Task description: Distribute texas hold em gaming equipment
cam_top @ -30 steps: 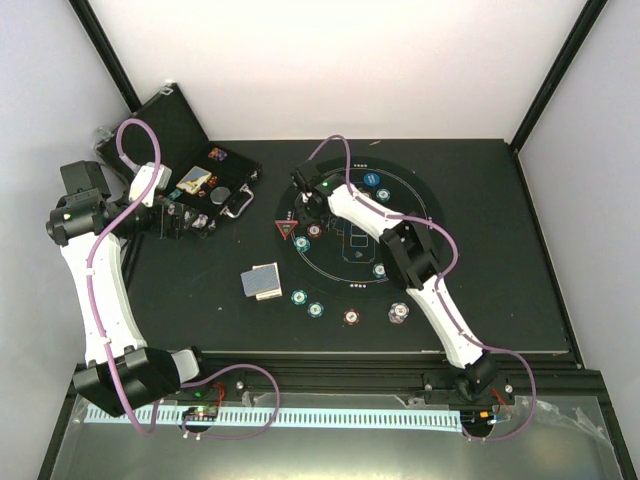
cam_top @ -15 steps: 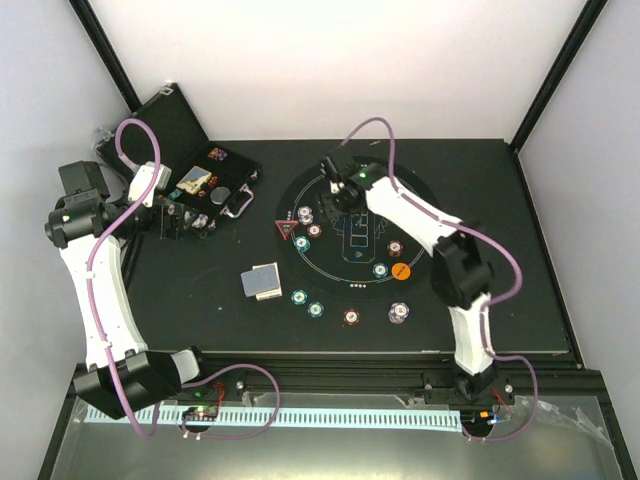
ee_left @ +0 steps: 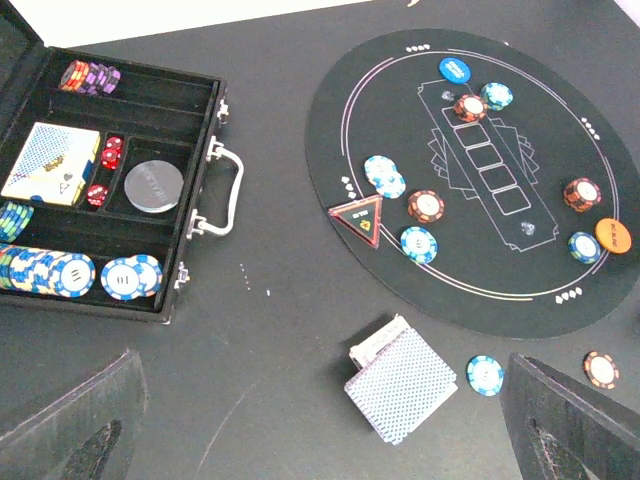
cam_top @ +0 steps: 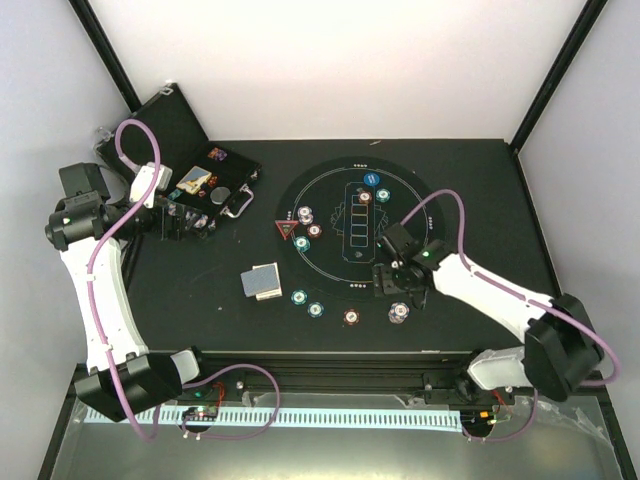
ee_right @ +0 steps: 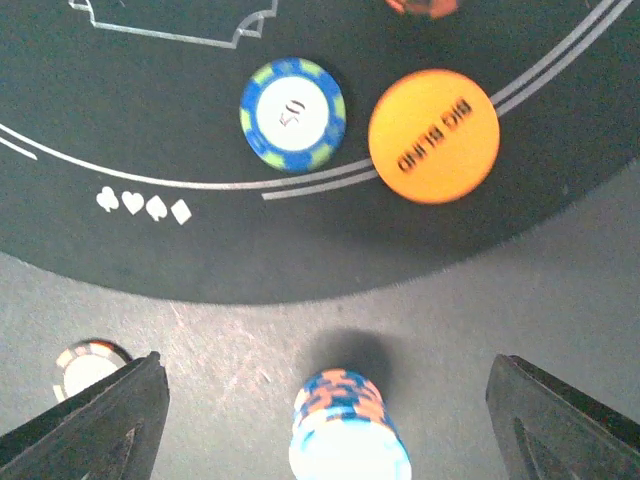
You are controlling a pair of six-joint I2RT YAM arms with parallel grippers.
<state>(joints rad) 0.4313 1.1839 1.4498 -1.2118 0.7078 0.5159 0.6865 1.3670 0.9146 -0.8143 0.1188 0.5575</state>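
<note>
The right end effector is hovering over the near rim of the round mat, fingers spread wide and gripping nothing. A stack of white-blue chips is standing on the dark surface between the two fingers, touching neither. The orange disc and a teal chip are lying side by side on the mat just beyond. In the overhead view the arm is covering that orange disc; the left wrist view is showing it at the mat's edge. The left end effector, also spread and empty, is hanging beside the open case, the deck of cards lying near it.
</note>
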